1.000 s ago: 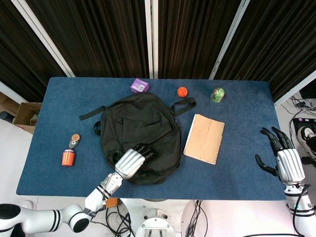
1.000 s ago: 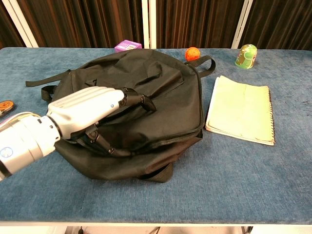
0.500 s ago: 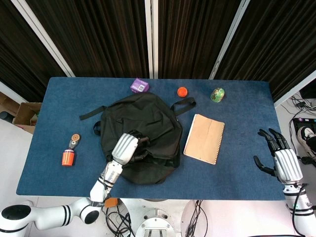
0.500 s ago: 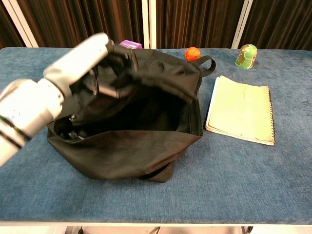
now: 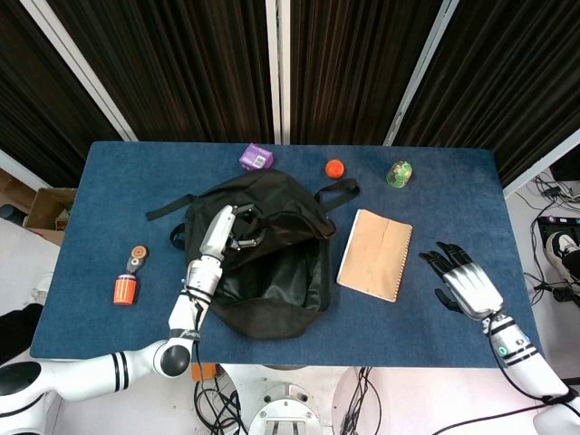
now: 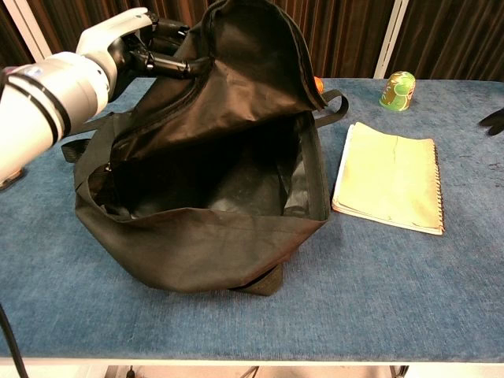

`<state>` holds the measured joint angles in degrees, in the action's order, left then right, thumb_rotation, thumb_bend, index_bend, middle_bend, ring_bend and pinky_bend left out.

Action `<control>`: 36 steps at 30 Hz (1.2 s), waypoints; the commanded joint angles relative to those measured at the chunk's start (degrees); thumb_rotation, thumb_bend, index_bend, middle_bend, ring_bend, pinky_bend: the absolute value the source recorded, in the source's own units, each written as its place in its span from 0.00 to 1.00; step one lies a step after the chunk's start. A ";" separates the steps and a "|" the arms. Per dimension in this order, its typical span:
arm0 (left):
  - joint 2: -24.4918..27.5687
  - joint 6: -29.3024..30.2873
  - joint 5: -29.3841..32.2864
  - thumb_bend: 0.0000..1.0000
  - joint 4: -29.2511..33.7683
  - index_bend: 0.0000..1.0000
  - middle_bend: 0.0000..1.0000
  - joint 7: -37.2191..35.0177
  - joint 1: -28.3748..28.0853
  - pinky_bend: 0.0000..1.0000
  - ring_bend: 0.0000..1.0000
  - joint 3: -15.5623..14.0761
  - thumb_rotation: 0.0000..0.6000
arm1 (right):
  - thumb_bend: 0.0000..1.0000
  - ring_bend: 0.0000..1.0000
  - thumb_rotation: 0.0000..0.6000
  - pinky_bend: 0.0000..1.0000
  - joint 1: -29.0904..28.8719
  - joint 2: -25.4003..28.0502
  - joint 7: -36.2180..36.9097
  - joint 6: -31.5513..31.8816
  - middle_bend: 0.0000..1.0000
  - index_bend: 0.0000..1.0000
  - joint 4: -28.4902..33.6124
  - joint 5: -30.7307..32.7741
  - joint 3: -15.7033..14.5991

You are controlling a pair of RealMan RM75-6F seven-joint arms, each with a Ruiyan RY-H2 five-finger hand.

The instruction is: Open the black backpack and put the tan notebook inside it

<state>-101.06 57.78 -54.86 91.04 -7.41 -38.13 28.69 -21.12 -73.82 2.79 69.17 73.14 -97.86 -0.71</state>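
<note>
The black backpack (image 5: 272, 263) lies at the table's middle, its top flap (image 6: 236, 71) lifted high so the dark inside (image 6: 213, 177) shows. My left hand (image 5: 221, 231) grips the flap's edge from the left; the same left hand (image 6: 118, 43) is seen raised at the upper left in the chest view. The tan notebook (image 5: 375, 255) lies flat just right of the backpack, spiral edge to the right, also shown as the notebook (image 6: 390, 177) in the chest view. My right hand (image 5: 460, 286) hovers open to the notebook's right, apart from it; only its fingertips (image 6: 494, 120) enter the chest view.
Along the far edge sit a purple box (image 5: 256, 158), an orange ball (image 5: 334, 168) and a green can (image 5: 398, 174). An orange-and-black tool (image 5: 128, 277) lies at the left. The blue table (image 5: 453, 208) ends close to the backpack's front.
My left hand has lifted the backpack's flap up and back, opening the bag wide. My right hand has moved in from the table's right edge toward the notebook.
</note>
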 commanded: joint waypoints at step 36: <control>4.89 -5.50 10.72 0.43 3.97 0.60 0.62 -7.00 -2.87 0.38 0.47 -0.09 1.00 | 0.18 0.05 1.00 0.19 -11.64 -16.86 -0.82 -8.14 0.22 0.17 -19.53 -0.27 -1.81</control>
<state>-96.18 52.27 -44.15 95.00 -14.40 -40.99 28.62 -32.64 -90.34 1.70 60.76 53.95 -98.04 -2.42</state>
